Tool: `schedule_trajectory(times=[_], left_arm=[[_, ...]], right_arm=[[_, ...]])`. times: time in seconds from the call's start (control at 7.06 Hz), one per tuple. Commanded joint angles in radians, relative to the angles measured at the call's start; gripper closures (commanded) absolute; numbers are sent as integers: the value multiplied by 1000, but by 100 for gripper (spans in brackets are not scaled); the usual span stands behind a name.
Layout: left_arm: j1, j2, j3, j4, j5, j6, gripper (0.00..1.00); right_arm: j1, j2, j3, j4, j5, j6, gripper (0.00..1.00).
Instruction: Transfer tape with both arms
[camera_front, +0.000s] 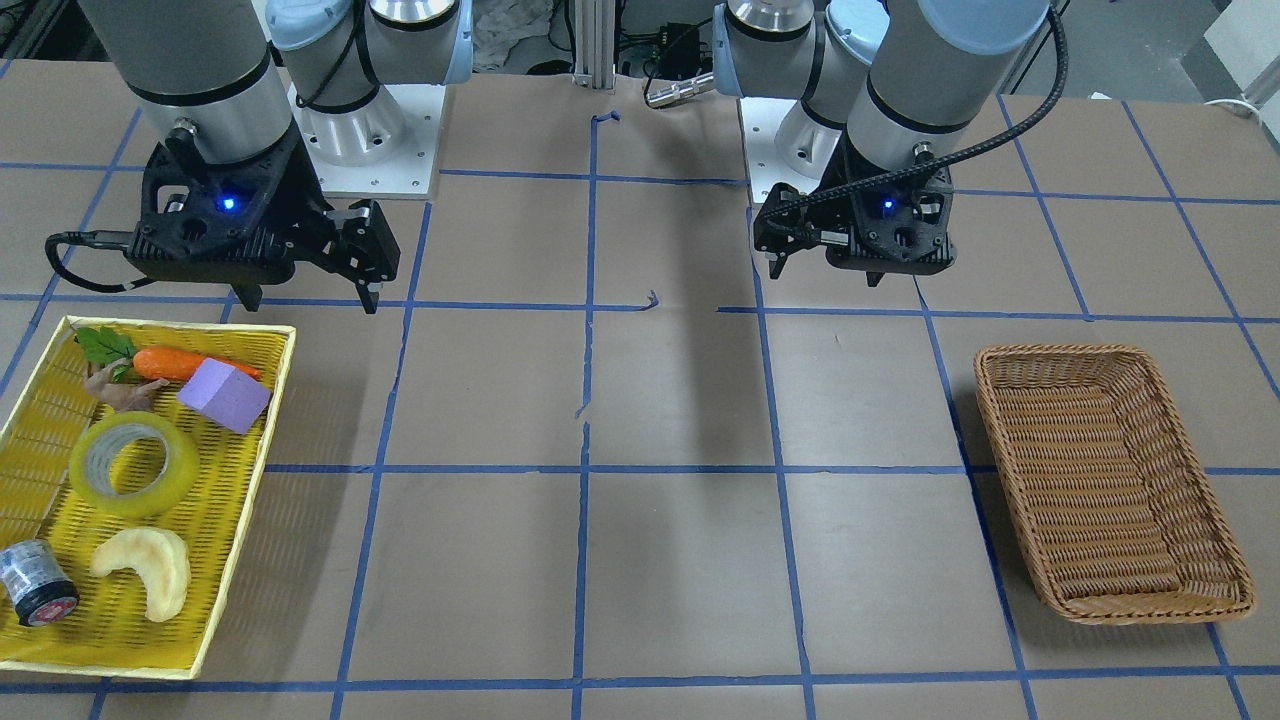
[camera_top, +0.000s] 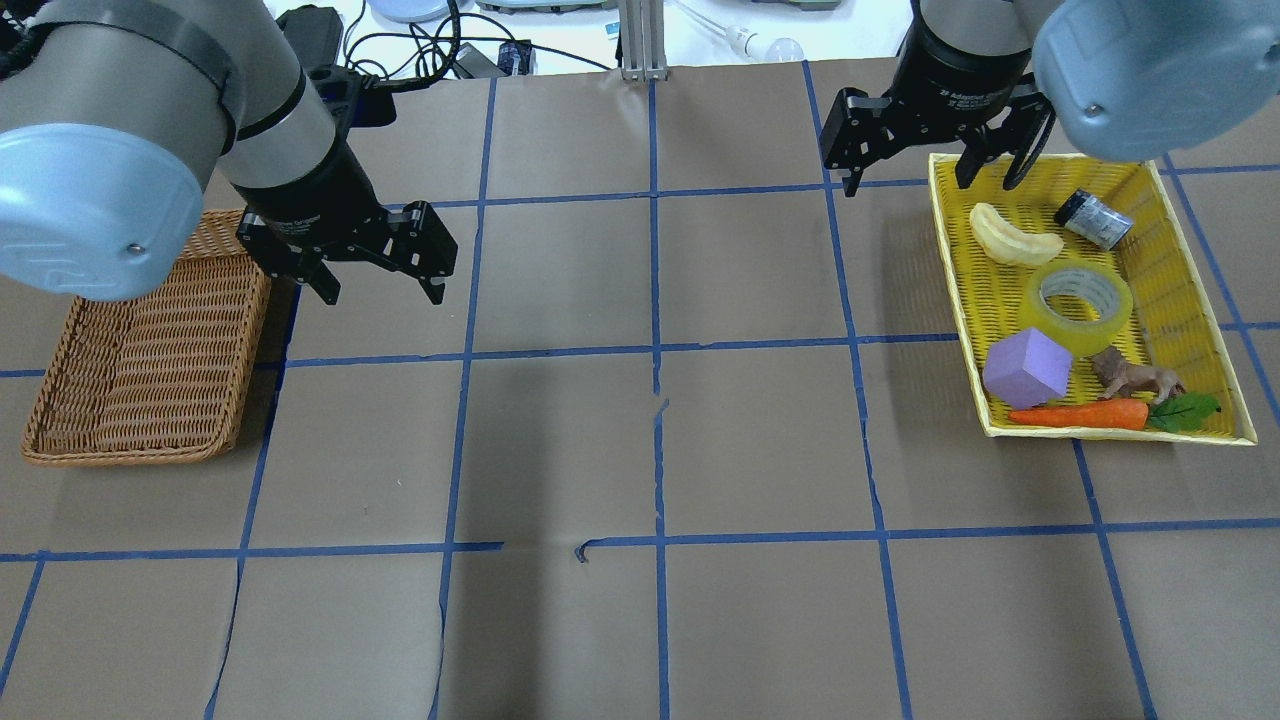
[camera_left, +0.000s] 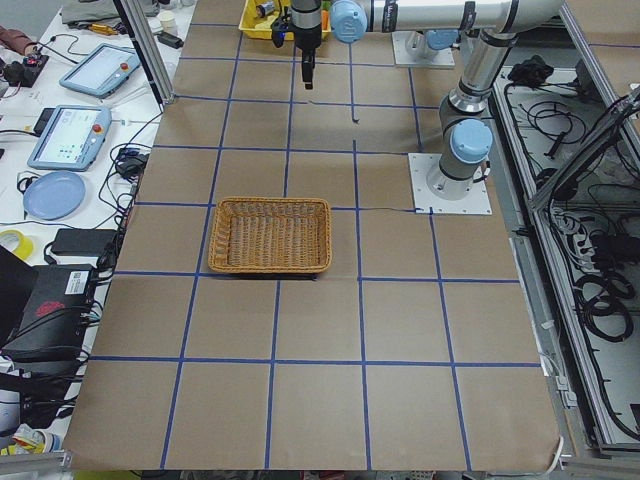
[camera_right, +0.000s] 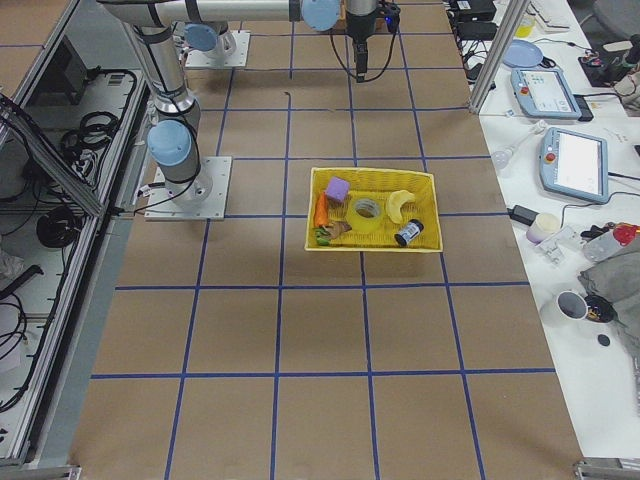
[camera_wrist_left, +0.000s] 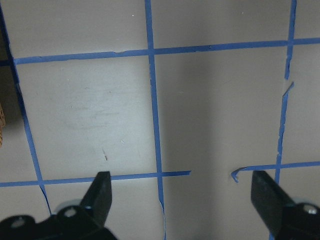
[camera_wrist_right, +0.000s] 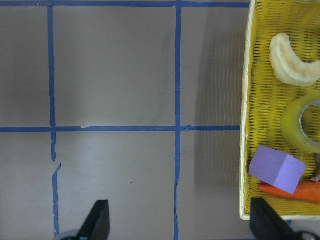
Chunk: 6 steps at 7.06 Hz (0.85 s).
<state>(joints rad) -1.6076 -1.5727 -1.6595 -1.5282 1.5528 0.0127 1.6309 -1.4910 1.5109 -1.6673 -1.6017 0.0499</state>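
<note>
The tape, a translucent yellow roll with a grey-white core, lies flat in the middle of the yellow tray. It also shows in the overhead view, the exterior right view, and cut off at the right edge of the right wrist view. My right gripper is open and empty, high above the table beside the tray's inner side. My left gripper is open and empty, high over bare table next to the wicker basket.
The tray also holds a peeled banana, a purple block, a carrot, a toy animal and a small grey cylinder. The brown wicker basket holds nothing. Blue tape lines grid the brown table.
</note>
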Motion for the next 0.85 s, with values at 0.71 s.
schedule_trajectory(times=[0.71], left_arm=[[1,10,0,-4,16,6,0]], right_arm=[[0,0,0,11,0,2,0]])
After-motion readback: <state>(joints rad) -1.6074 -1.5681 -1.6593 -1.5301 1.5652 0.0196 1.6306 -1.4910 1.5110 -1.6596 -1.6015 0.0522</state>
